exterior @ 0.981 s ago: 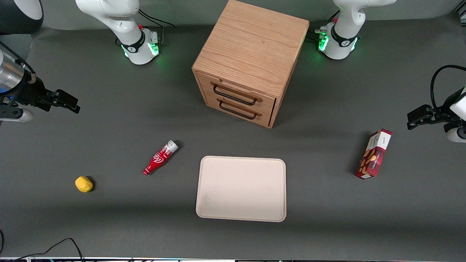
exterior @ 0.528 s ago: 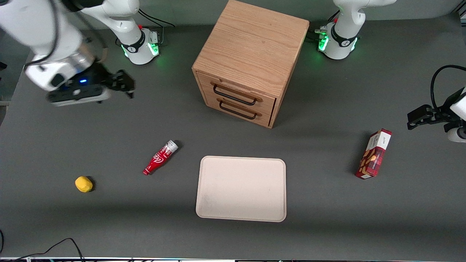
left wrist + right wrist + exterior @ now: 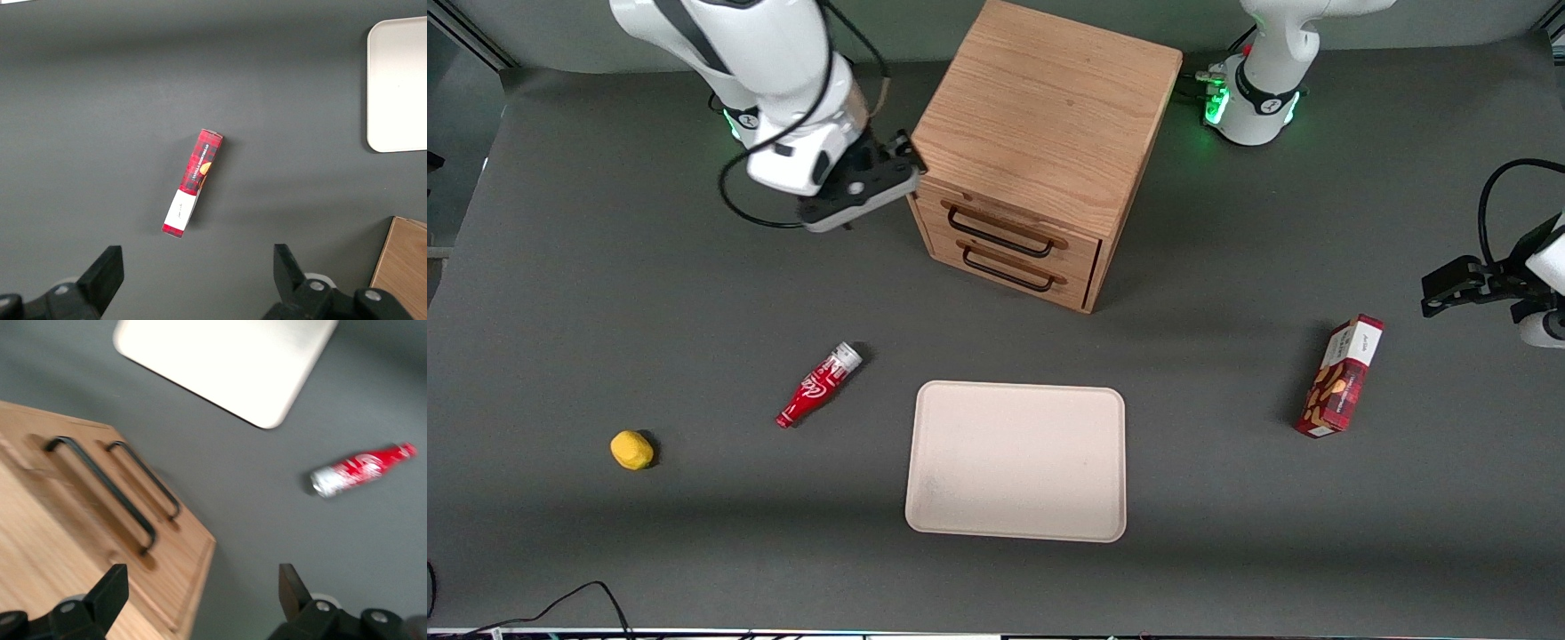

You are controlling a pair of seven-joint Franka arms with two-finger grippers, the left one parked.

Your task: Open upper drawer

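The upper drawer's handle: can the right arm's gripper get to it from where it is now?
Probably yes. The gripper hangs open by the cabinet's top corner, and nothing stands in front of the upper drawer, which is shut.

I work over a dark grey matte table (image 3: 605, 284) under soft, even overhead light. A boxy oak cabinet (image 3: 1040, 116) stands on it, casting a faint shadow. Just past the cabinet's top, farther from the front camera, runs a pale grey-green wall (image 3: 889, 27).

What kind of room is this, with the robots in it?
Probably a robot test lab: a gripper, fingers open, hangs beside an oak cabinet whose upper drawer is shut, on a grey-covered table with a tray and bottle.
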